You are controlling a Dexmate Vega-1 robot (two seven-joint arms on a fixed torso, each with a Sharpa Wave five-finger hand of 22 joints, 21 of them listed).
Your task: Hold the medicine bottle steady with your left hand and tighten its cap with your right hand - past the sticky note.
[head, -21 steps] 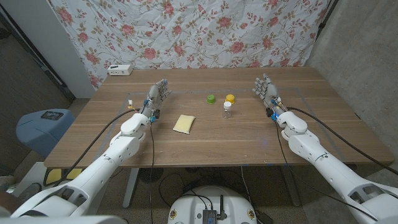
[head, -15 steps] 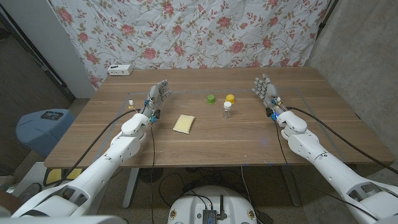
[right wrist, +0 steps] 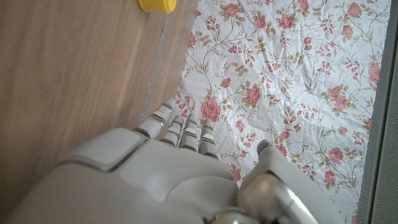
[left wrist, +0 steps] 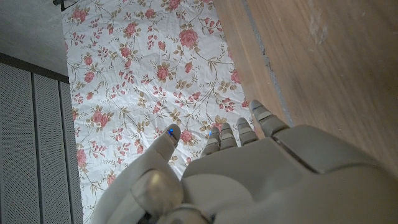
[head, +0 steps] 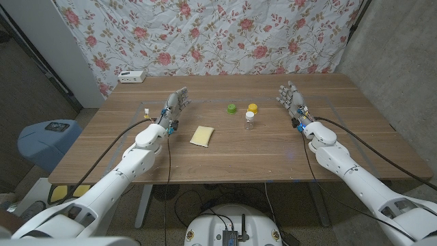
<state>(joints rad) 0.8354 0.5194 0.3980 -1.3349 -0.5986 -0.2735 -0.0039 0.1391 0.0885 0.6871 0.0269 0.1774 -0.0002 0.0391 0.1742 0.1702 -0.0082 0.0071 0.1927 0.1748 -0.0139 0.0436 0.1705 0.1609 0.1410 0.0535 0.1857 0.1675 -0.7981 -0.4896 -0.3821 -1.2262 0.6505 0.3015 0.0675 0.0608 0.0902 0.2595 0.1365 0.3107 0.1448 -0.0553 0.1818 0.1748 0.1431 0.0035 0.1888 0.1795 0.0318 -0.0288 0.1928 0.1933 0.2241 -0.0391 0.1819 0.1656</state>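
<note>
On woodgrain, small clear medicine bottle (head: 250, 121) stands between empty, spread left hand (head: 173, 107) and right hand (head: 292, 100).

Wooden table (head: 225, 154) with small items on top.
A yellow sticky note (head: 202, 135) lies near a small bottle (head: 250, 121), green cap (head: 232, 108), yellow cap (head: 252, 107); a white box (head: 132, 76) sits at the far corner.

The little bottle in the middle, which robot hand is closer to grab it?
The right robot hand, probably. The bottle stands nearer to it on the table, with nothing between. The left robot hand is farther, with the sticky note between them. Both hold nothing.
</note>
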